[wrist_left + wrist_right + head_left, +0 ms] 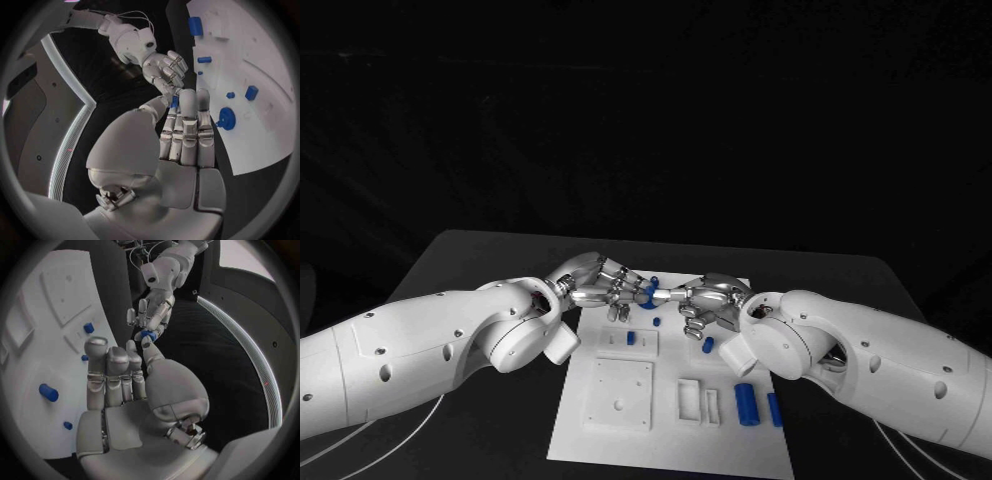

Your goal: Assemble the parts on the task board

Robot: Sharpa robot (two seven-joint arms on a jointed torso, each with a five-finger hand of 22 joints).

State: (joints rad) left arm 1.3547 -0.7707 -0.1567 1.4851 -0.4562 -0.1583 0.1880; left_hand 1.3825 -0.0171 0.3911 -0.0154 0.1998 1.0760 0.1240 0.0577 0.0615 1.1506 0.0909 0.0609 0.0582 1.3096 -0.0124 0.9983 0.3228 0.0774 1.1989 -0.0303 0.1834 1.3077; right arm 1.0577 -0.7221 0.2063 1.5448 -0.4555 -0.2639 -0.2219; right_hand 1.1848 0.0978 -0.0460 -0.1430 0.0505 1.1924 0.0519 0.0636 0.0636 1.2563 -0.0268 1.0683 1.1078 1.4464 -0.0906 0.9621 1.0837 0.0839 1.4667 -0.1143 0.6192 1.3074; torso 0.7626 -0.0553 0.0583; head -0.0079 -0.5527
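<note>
Head view shows both silver hands meeting over the far end of the white task board [668, 440], which lies flat on the black table [473, 260] with its long side running away from the robot. The left hand [596, 283] and the right hand [708, 303] together pinch one small blue part [651, 291] between their fingertips; its long axis I cannot tell. Two blue cylinders [746, 402] lie on the near right of the board, pointing along its length. A blue ring-shaped piece [225, 119] sits on the board near the left hand.
</note>
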